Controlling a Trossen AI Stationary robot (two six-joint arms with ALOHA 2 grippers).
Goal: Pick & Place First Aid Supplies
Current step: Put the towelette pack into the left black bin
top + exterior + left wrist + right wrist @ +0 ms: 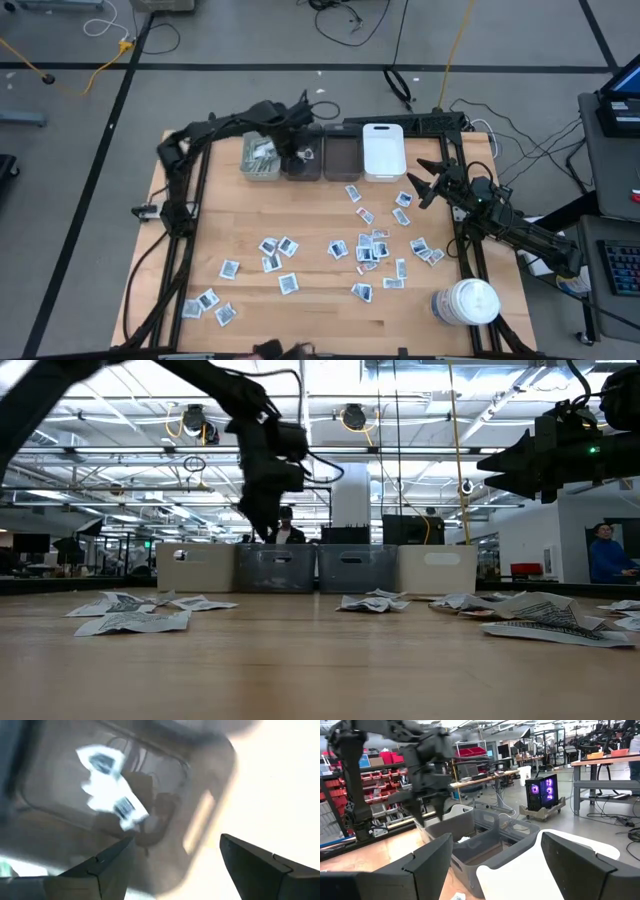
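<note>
Many first aid supplies, small white sachets with dark print (368, 250), lie flat and scattered on the wooden table. My left gripper (296, 140) hangs open, pointing down, over a dark grey bin (300, 168) at the far edge. In the left wrist view a few sachets (107, 785) lie on that bin's floor, and nothing is between the open fingers (175, 865). The pale bin (260, 160) to its left also holds sachets. My right gripper (422, 180) waits open above the table's right side, held level and empty (495, 865).
Four bins stand in a row at the far edge, among them another dark one (341, 155) and a white one (382, 152). A large white lidded jar (465, 302) stands near the right front corner. Bare wood lies between the bins and the sachets.
</note>
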